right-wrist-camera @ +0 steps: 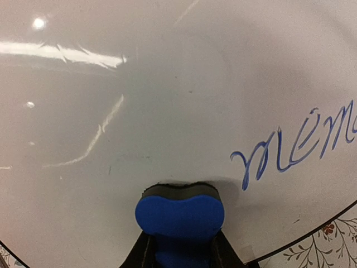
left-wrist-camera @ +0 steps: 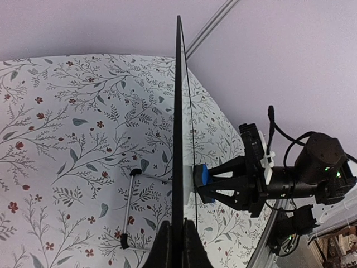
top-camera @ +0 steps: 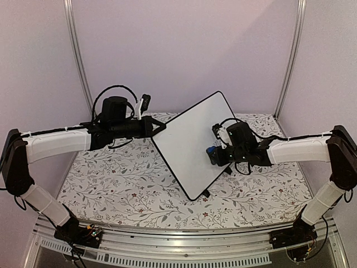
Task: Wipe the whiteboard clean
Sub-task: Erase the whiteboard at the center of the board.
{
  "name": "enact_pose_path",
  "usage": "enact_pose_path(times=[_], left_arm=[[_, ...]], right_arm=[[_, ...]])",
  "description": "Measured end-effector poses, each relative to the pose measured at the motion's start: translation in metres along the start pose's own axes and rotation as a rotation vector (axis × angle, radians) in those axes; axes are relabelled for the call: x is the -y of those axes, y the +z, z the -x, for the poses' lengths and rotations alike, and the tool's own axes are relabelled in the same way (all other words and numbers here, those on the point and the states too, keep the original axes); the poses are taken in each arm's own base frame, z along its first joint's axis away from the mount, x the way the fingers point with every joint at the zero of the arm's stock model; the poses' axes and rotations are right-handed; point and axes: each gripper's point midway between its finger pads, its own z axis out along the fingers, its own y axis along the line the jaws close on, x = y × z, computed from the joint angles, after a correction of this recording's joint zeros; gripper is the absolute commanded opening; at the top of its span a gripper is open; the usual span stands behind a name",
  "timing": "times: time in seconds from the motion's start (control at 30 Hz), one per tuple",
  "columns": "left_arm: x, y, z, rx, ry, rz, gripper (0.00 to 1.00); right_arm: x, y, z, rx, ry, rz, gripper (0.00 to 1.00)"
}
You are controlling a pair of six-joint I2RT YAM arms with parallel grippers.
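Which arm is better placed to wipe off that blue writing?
Right. The right gripper presses the blue eraser on the whiteboard beside the writing; the left gripper clamps the board's edge.

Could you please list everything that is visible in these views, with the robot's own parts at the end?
whiteboard: one, white with a black rim, held upright over the table's middle
writing: one cursive word, blue, on the whiteboard near its rim
eraser: one, blue, pressed against the whiteboard's face
stand: one, silver with black corners, joined to the whiteboard on the side away from the eraser
table: one, white floral cover, beneath everything
left tool: one, black, clamped on the whiteboard's edge
right tool: one, black, gripping the eraser
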Motion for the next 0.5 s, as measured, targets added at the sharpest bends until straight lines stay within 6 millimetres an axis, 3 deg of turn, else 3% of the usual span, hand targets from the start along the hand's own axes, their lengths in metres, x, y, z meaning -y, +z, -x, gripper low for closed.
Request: enact_pose_path(times=[0.1,0.23,0.37,0.5], left_arm=[[0.0,0.0,0.0,0.0,-0.001,0.0,0.0],[0.0,0.0,0.0,-0.001,-0.004,0.001,0.0],[0.0,0.0,0.0,-0.002,-0.005,0.001,0.0],[0.0,-0.001,0.0,-0.003,-0.005,0.001,0.0]], right_arm=[[0.001,0.001,0.018,0.034,0.003,-0.001,0.15],[0.002,0.002,0.021,0.043,0.007,0.003,0.15],[0.003,0.002,0.013,0.06,0.017,0.013,0.14],[0.009,0.001,-0.013,0.03,0.037,0.011,0.14]])
